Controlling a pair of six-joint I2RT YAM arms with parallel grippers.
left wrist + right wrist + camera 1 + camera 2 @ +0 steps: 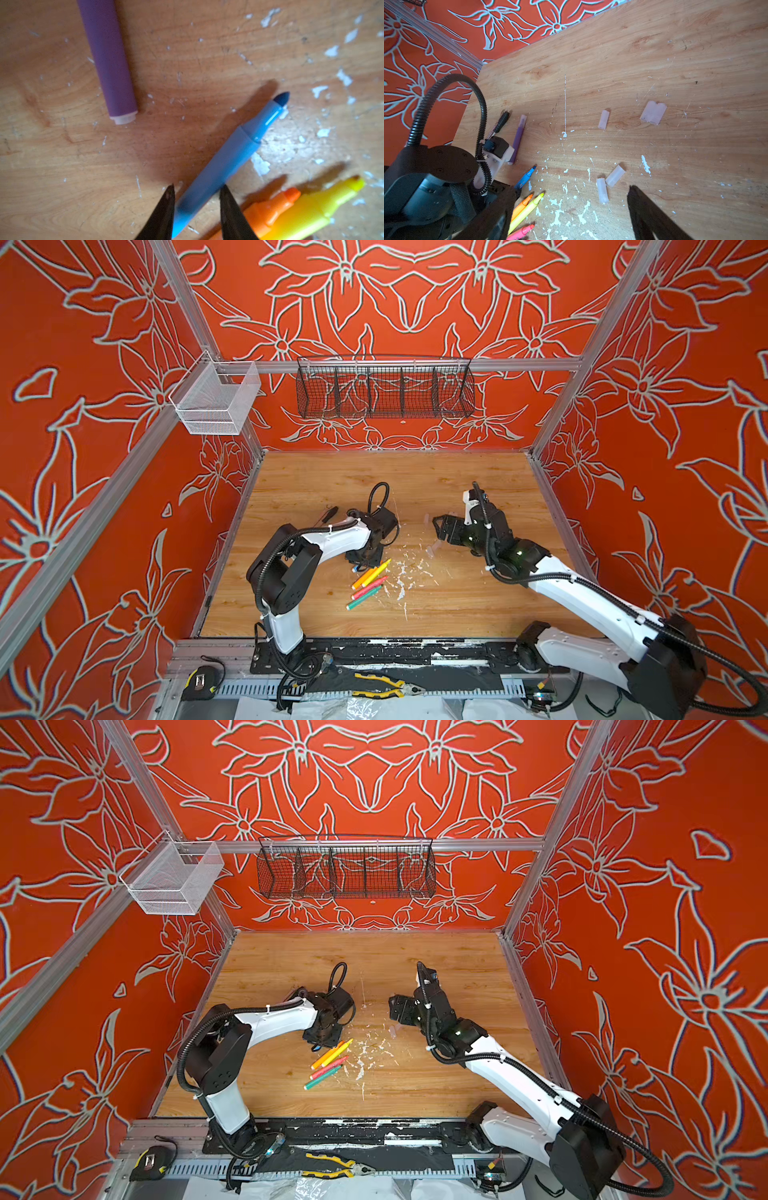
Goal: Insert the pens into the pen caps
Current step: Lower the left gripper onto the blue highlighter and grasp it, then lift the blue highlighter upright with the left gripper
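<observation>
My left gripper (197,186) narrow astride blue pen (232,149), grip unclear; orange pen (276,205) just beside. Right gripper (571,190) wide, empty.

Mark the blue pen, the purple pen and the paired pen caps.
blue pen (224,164), left wrist view, middle of its barrel.
purple pen (108,62), left wrist view, middle of its barrel.
paired pen caps (653,112), right wrist view, where the two tubes meet.

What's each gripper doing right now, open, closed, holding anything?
Left gripper: jaws either side of the blue pen; grip cannot be told.
Right gripper: open, holding nothing.
</observation>
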